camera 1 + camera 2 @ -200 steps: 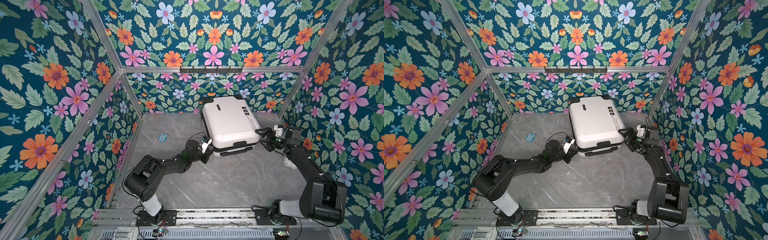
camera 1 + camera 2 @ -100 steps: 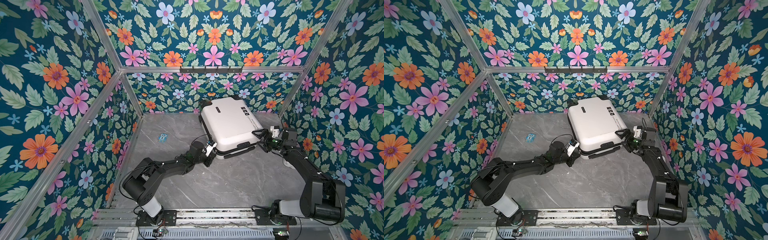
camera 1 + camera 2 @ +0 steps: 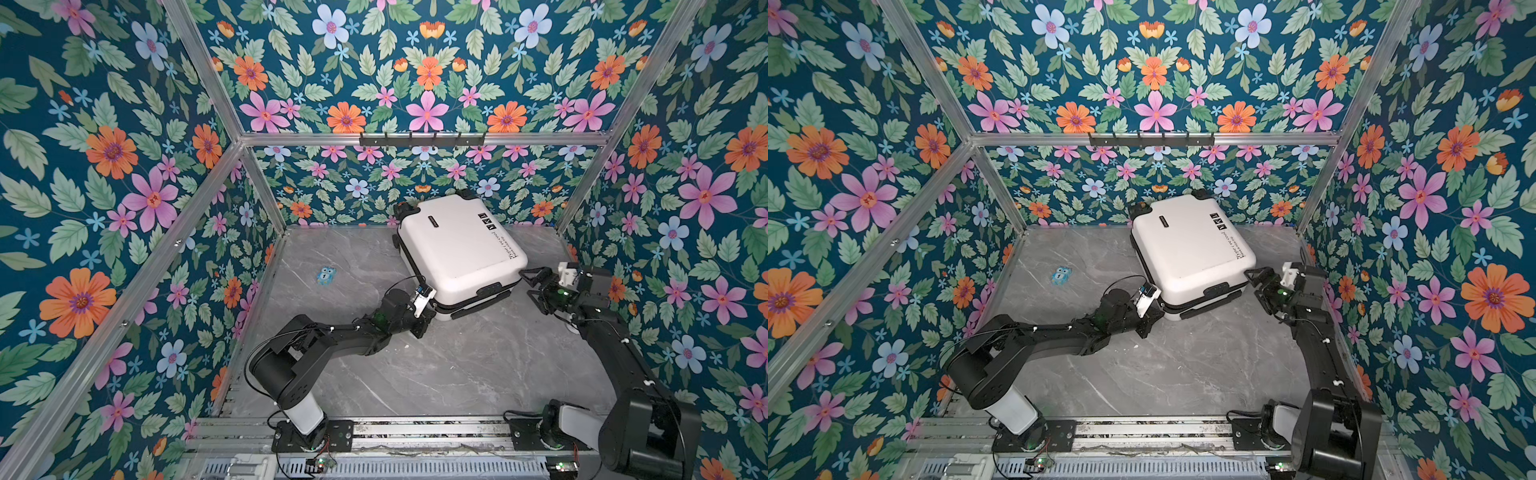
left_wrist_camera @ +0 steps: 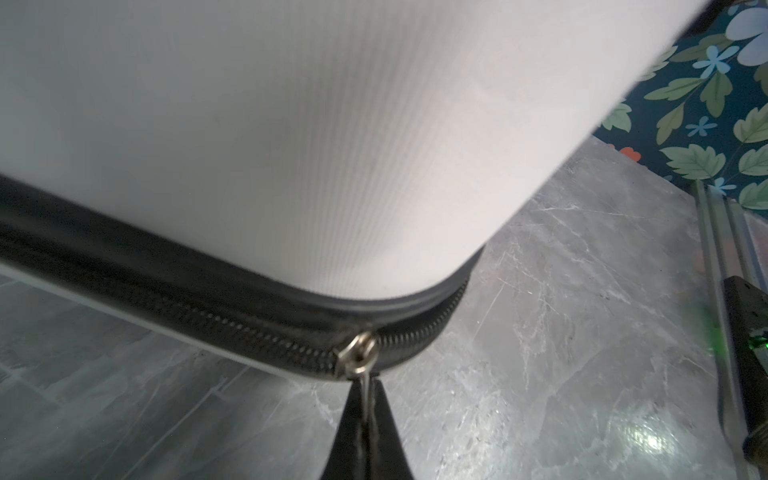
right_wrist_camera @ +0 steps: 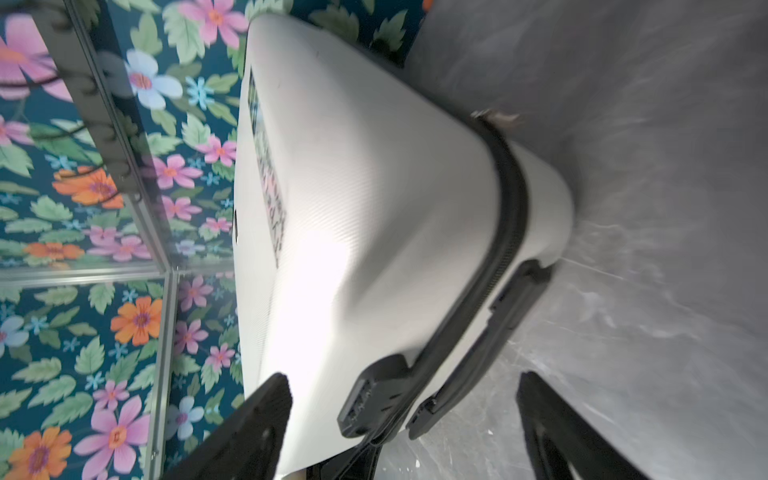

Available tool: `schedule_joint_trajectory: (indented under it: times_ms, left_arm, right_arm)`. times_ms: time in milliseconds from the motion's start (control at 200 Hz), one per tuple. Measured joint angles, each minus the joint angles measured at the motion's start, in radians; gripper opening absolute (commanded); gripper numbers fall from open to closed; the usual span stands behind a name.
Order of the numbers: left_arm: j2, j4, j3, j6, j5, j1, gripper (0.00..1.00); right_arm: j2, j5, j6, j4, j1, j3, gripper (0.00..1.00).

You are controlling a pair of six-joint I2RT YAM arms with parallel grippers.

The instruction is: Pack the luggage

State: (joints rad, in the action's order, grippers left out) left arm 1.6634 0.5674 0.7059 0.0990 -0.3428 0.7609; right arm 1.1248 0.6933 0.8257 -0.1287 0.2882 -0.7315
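Note:
The luggage (image 3: 457, 245) (image 3: 1187, 245) is a white hard-shell suitcase lying closed and flat toward the back of the table, wheels toward the back wall. My left gripper (image 3: 428, 318) (image 3: 1152, 320) (image 4: 365, 380) is at its near left corner, shut on the thin metal zipper pull hanging from the slider (image 4: 358, 351) on the black zipper band. The white shell (image 4: 291, 124) fills most of the left wrist view. My right gripper (image 3: 530, 286) (image 3: 1258, 286) (image 5: 403, 378) is open at the near right corner, its fingers either side of the shell (image 5: 374, 208) and black handle (image 5: 478, 353).
A small blue owl figure (image 3: 326, 275) (image 3: 1062, 275) lies on the grey marble table left of the suitcase. A black hook rail (image 3: 422, 139) hangs on the back wall. Floral walls close in on three sides, the right one close behind the right arm.
The left gripper has drawn the zipper pull nearer and rightward round the corner, and the suitcase's near left corner has swung with it. The right gripper's fingers have narrowed slightly.

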Motion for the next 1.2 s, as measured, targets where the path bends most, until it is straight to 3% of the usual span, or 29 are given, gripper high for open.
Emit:
schedule_joint_trajectory:
  times_ms: [135, 355, 555, 1120, 1200]
  left_arm:
    - [-0.003, 0.000, 0.000, 0.006, 0.000, -0.001, 0.00]
    - [-0.013, -0.008, 0.000, 0.008, 0.004, -0.001, 0.00]
    - [-0.013, -0.019, 0.005, 0.008, 0.002, -0.001, 0.00]
    - [0.002, -0.016, 0.011, 0.031, 0.000, -0.002, 0.00]
    - [0.004, -0.019, 0.011, 0.032, 0.001, -0.002, 0.00]
  right_arm:
    - [-0.060, 0.010, 0.002, -0.032, -0.001, 0.078, 0.65]
    - [0.051, -0.015, 0.105, 0.084, -0.214, 0.157, 0.44]
    - [0.174, -0.051, 0.206, 0.260, -0.286, 0.173, 0.37]
    - [0.416, -0.048, 0.355, 0.625, -0.292, 0.228, 0.35]
    - [0.451, -0.033, 0.375, 0.706, -0.291, 0.245, 0.30]
